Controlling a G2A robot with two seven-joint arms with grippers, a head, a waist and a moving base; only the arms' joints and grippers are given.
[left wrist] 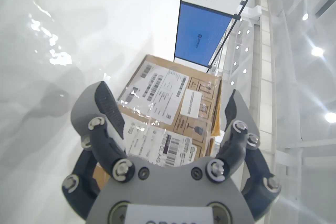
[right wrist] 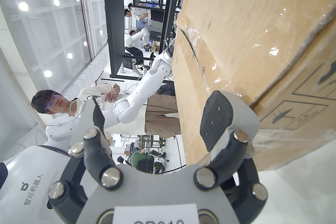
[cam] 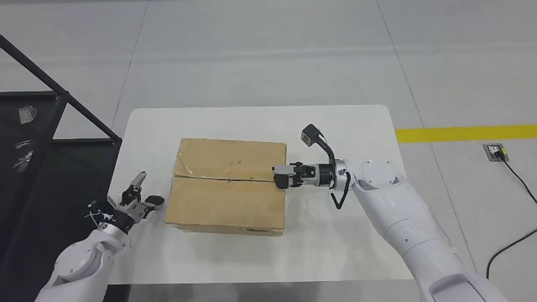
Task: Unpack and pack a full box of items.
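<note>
Top view: the box point(cam: 226, 186) is seen shut and taped at the middle of the table point(cam: 352, 134), so unpacking is judged not yet begun; next, the taped seam point(right wrist: 193, 51) would have to be parted. The right gripper point(cam: 279, 176) is held open and empty at the box's right top edge. The left gripper point(cam: 138, 195), also spread and empty, is found just beside its left end. Labels point(left wrist: 168, 96) on the end face are revealed by the left wrist view, where from above the lid is given.
</note>
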